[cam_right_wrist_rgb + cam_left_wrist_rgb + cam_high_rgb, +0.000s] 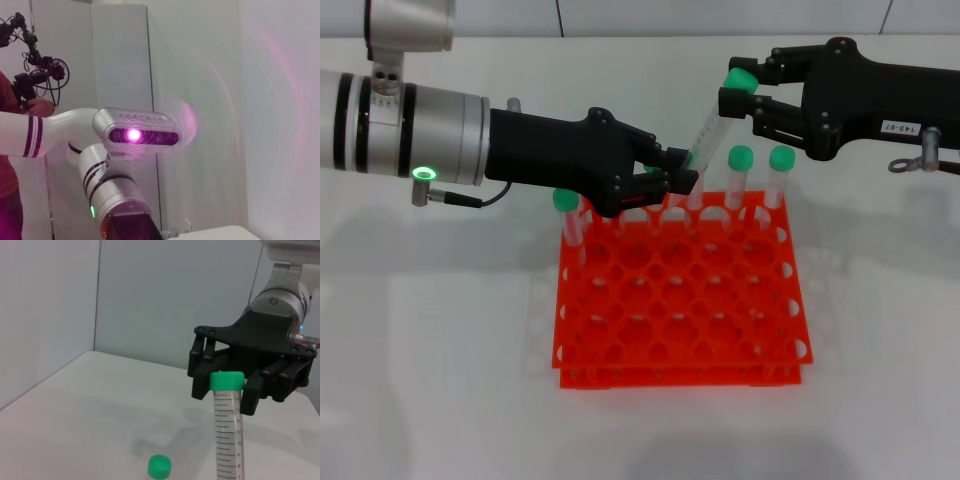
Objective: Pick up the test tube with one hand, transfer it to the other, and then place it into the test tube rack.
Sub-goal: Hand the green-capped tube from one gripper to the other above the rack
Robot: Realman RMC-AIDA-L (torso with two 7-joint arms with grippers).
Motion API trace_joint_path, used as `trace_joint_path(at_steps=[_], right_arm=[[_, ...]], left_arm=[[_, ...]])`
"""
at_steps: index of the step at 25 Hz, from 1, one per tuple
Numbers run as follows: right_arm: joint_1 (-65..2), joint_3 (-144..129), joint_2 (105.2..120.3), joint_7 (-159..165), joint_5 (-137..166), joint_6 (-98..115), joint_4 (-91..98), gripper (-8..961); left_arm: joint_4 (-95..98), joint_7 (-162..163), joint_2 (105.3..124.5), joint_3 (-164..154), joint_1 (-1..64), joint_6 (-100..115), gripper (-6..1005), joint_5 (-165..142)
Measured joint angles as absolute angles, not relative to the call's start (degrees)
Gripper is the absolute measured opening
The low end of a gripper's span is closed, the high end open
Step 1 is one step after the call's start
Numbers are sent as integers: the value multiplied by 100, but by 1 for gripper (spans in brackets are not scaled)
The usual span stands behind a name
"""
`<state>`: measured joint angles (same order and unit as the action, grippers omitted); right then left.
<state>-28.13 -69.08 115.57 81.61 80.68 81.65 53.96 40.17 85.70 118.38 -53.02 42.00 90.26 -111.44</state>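
The test tube (712, 130), clear with a green cap, hangs slanted above the back row of the orange-red test tube rack (680, 290). My left gripper (688, 172), with the green-lit wrist, is shut on the tube's lower part, just above the rack. My right gripper (738, 88), the labelled one, reaches in from the right, its fingers pressed on both sides of the green cap. The left wrist view shows the same test tube (227, 430) upright, its cap held between the fingers of the right gripper (226, 398).
Other green-capped tubes stand in the rack's back row, at the right (741, 175), (781, 178) and at the left corner (567, 215). Another green cap (159, 466) shows low in the left wrist view. White tabletop surrounds the rack.
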Motion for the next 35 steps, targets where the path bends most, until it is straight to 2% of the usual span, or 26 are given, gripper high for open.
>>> trace_joint_path(at_steps=[35], right_arm=[[-2857, -6908, 11540, 8182, 8113, 8163, 5397, 280]], left_arm=[[4016, 8553, 11882, -5324, 4176, 8996, 197, -11135]])
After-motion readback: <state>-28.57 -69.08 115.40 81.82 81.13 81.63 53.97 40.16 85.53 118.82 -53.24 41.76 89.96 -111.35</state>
